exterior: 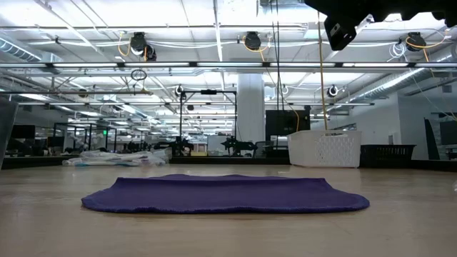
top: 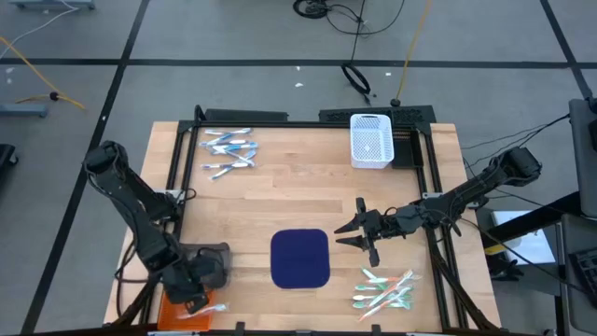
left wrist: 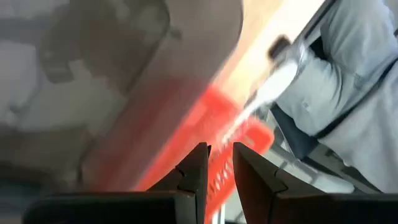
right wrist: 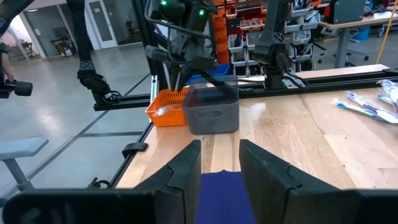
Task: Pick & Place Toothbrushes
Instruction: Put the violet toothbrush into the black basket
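At the near right corner of the table lies a loose heap of toothbrushes (top: 384,290), green, white and orange-pink, most of them lying roughly crosswise, pointing from the mat side toward the table's right edge. A 2nd heap, the blue-and-white toothbrushes (top: 229,151), sits well apart at the far left corner, also lying mostly crosswise.

The right gripper (top: 356,234) hangs above the boards just right of the navy mat (top: 300,258), its fingers (right wrist: 186,163) standing apart with nothing between them. The near heap lies close by, toward the table's front edge from that gripper, so this arm is plainly the nearer 1; I would judge it has to swing toward the front edge and drop, with its jaws turned across a handle.

The left gripper (left wrist: 219,168) is down at the near left corner over an orange basket (top: 182,311), beside a grey bin (right wrist: 211,109). Its fingers stand a narrow gap apart; a white toothbrush (left wrist: 268,91) shows beyond them over the basket, and I cannot tell whether it is held. Someone's grey sleeve (left wrist: 348,68) shows behind. A white basket (top: 370,140) stands at the far edge.
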Motion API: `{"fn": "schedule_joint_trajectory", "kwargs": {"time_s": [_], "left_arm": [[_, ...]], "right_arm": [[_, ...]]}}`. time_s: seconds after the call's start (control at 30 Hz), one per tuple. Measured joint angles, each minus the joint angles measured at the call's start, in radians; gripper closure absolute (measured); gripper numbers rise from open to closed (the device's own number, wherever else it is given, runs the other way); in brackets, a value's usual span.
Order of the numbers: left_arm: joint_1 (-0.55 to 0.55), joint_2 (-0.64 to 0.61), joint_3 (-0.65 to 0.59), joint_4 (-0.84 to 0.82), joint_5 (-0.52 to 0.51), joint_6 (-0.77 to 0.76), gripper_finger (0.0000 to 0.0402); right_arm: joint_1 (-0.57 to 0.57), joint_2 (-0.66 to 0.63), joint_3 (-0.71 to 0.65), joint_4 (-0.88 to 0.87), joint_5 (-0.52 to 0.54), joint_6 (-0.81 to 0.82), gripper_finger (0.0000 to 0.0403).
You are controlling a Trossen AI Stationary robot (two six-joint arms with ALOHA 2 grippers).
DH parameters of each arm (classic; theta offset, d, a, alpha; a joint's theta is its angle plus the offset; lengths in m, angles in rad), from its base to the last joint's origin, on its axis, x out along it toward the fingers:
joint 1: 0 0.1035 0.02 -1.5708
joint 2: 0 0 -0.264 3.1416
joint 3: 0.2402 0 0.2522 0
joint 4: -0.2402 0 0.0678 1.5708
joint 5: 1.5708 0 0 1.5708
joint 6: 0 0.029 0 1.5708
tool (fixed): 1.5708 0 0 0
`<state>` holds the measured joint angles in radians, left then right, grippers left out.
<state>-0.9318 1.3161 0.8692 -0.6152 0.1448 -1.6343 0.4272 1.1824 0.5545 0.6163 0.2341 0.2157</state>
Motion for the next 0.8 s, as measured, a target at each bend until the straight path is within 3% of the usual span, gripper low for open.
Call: {"fn": "schedule_joint_trajectory", "kwargs": {"time_s": [0.33, 0.63, 0.8], "left_arm": [[0.182, -0.028, 0.000, -0.037, -0.017, 0.273, 0.0328], [0.410, -0.076, 0.000, -0.103, -0.026, 0.527, 0.0328], [0.548, -0.088, 0.000, -0.152, -0.105, 0.652, 0.0328]], "right_arm": [[0.000, 0.000, 0.000, 0.000, 0.000, 0.000, 0.0298], [0.000, 0.000, 0.000, -0.007, 0.000, 0.000, 0.0298], [0.000, 0.000, 0.000, -0.008, 0.000, 0.000, 0.0298]]}}
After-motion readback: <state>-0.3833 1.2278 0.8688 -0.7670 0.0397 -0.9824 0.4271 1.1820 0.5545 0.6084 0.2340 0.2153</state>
